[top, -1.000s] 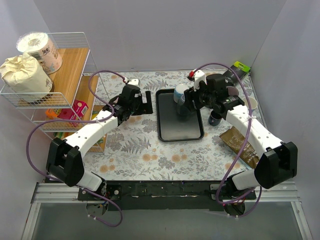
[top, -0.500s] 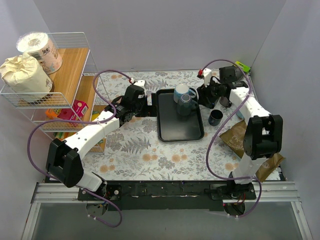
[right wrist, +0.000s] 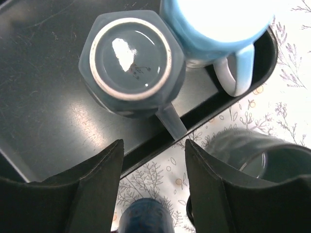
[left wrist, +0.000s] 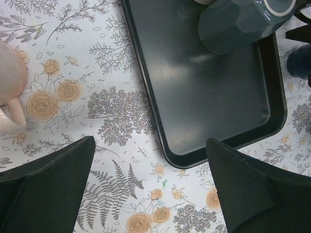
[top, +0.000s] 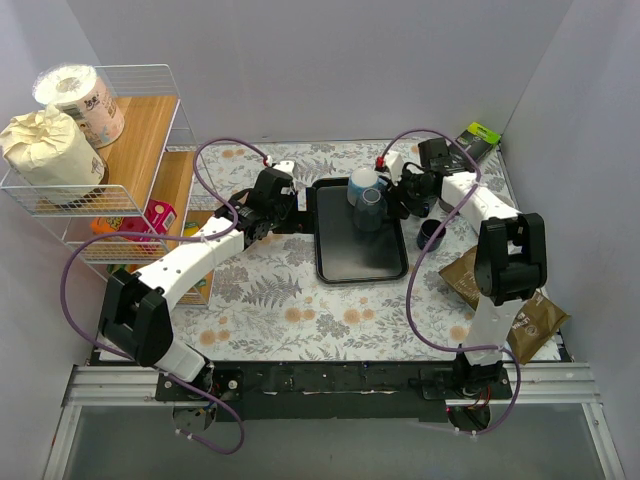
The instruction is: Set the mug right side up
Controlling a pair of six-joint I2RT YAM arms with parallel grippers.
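Observation:
A dark teal mug point(top: 369, 208) stands upside down at the far end of the black tray point(top: 355, 262). In the right wrist view its base point(right wrist: 130, 58) faces up and its handle point(right wrist: 170, 121) points toward my fingers. My right gripper point(right wrist: 153, 145) is open and empty. It hovers over the tray's right rim just short of the handle, and shows in the top view point(top: 402, 196). My left gripper point(left wrist: 149, 143) is open and empty over the floral table by the tray's left rim point(top: 290, 212). The teal mug also shows in the left wrist view point(left wrist: 243, 22).
A light blue mug point(top: 362, 183) stands on the tray, touching the teal one. A small dark cup point(top: 432, 234) and brown packets point(top: 470, 276) lie right of the tray. A pink mug point(left wrist: 12, 97) is left of my left gripper. A wire shelf point(top: 120, 160) stands at the far left.
The right arm has come down, its gripper closing in on the mug at the tray's right rim. The left gripper has edged right toward the tray. The mug stays inverted.

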